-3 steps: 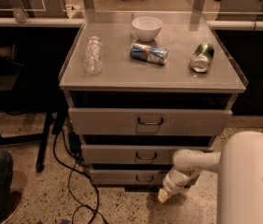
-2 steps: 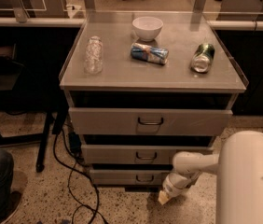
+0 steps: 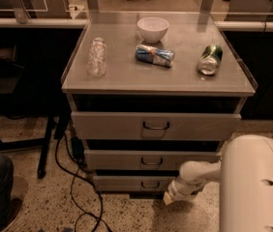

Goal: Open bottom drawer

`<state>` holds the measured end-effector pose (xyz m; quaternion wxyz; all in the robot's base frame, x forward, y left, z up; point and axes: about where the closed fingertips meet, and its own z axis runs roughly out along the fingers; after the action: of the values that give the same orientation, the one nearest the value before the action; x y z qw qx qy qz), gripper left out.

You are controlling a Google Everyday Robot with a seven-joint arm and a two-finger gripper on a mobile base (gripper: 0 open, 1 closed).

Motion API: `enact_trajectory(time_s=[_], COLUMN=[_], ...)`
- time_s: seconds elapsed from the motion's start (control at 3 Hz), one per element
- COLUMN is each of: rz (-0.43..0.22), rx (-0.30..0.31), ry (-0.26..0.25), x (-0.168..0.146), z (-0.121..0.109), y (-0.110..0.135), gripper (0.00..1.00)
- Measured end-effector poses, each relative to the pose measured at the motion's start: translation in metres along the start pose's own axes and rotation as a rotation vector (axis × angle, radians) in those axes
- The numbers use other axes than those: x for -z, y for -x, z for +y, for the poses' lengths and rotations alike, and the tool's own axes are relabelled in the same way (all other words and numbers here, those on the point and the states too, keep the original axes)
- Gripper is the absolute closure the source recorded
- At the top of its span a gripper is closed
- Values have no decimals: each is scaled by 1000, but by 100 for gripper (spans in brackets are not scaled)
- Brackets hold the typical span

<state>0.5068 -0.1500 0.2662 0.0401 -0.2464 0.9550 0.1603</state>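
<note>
In the camera view almost nothing has changed in the last second: the gripper [image 3: 172,196] hangs at the same place, low near the floor, just beside the bottom drawer [image 3: 122,183] and at 4 o'clock from its handle [image 3: 150,184]. Whether it is apart or together we cannot tell. We judge the pull is not yet begun. The inside of the drawers is hidden. On the cabinet top [image 3: 127,79], the white bowl [image 3: 153,29] at 12 o'clock shows nothing inside; the clear bottle [image 3: 97,57] is at 9 o'clock and the green can [image 3: 209,60] at 3.
</note>
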Motion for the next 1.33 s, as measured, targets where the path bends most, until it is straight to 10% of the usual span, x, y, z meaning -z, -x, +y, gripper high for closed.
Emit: enact_trajectory(time_s=[0.67, 1.33], rz=[-36, -44], rx=[21, 27], ry=[34, 41], x=[-16, -19], z=[9, 10], y=[17, 21], gripper=[100, 60])
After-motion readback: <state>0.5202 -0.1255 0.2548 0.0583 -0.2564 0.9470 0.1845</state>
